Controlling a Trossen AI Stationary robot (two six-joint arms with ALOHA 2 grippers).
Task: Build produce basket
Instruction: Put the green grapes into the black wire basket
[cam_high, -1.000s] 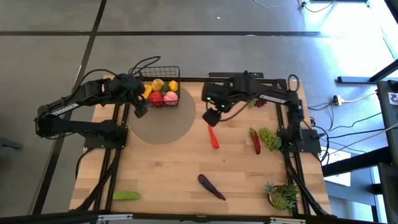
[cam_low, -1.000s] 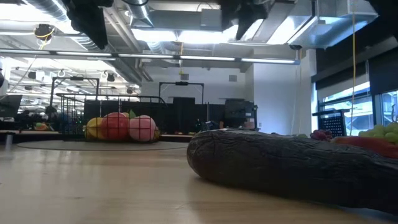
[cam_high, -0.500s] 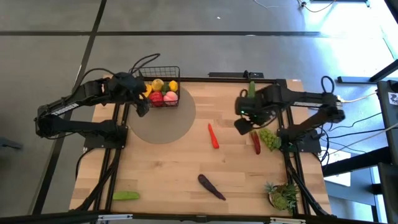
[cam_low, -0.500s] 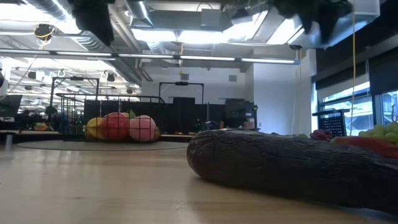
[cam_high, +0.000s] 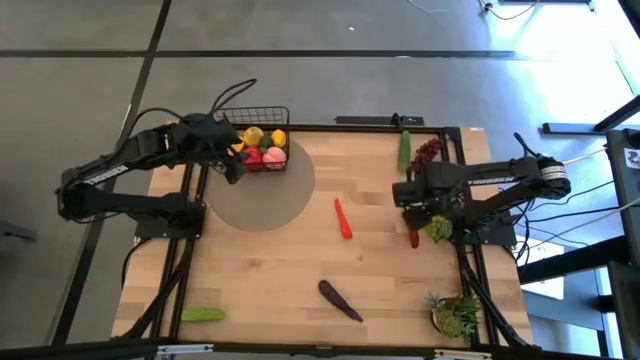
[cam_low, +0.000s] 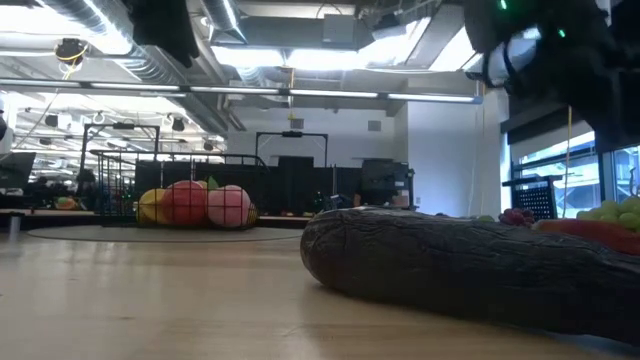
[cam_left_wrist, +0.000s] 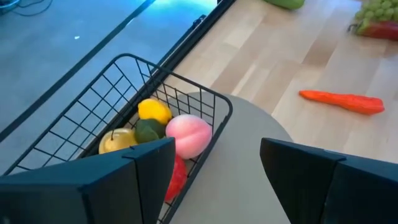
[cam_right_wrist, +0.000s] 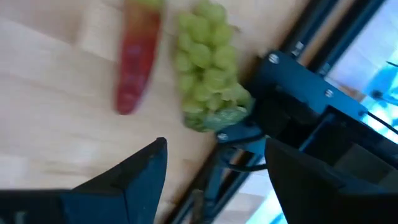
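The black wire basket (cam_high: 264, 141) stands at the table's far left on a grey round mat (cam_high: 262, 195). It holds a lemon (cam_left_wrist: 154, 111), a pink peach (cam_left_wrist: 189, 134), a red apple and other produce. My left gripper (cam_high: 228, 163) hovers open just beside the basket's left near corner, touching nothing. My right gripper (cam_high: 408, 200) hangs open at the right side, above a red chili (cam_right_wrist: 137, 62) and green grapes (cam_right_wrist: 208, 68), clear of both. An orange-red carrot (cam_high: 343, 218) lies mid-table. A dark eggplant (cam_high: 340, 300) lies near the front.
A green cucumber (cam_high: 405, 150) and purple grapes (cam_high: 428, 151) lie at the far right. Another green piece (cam_high: 203, 314) lies at the near left. A spiky potted plant (cam_high: 455, 315) stands at the near right corner. The eggplant (cam_low: 450, 265) fills the lower right of the low view.
My right gripper has swung from the table's far middle toward the right edge and gone down, rolling as it went. It now stands over the red chili and green grapes, still open. My left gripper has stayed beside the basket.
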